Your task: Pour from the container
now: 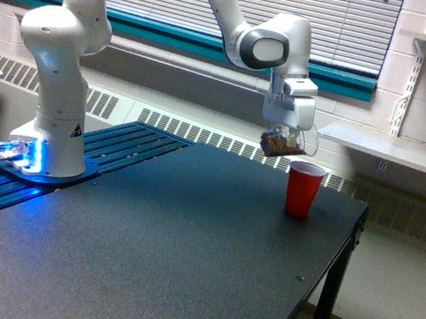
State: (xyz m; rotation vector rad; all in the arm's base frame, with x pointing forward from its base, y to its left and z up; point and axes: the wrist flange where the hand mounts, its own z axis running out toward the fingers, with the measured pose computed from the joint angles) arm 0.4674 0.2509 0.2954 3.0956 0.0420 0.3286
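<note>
One small clear container [285, 144] hangs in the upper middle of the frame, and my tool [284, 135] is shut tight around it. I can see brown bits inside it. It is tipped far over, with its open end leaning toward the right side of the frame. A red cup [303, 188] stands on the dark table [160, 255], lower and a bit to the right of the container. The two are near each other but not touching.

I think the big worry is the aim. The container looks like it sits more to the left than the red cup's mouth. If I tip it further now, the brown bits could fall on the table and not in the cup.

The red cup looks light too. If I come down too low, the container could bump its rim and knock it over. It also stands close to the table's right edge, so it might roll off.

If I tip too fast, the bits could bounce out
</note>
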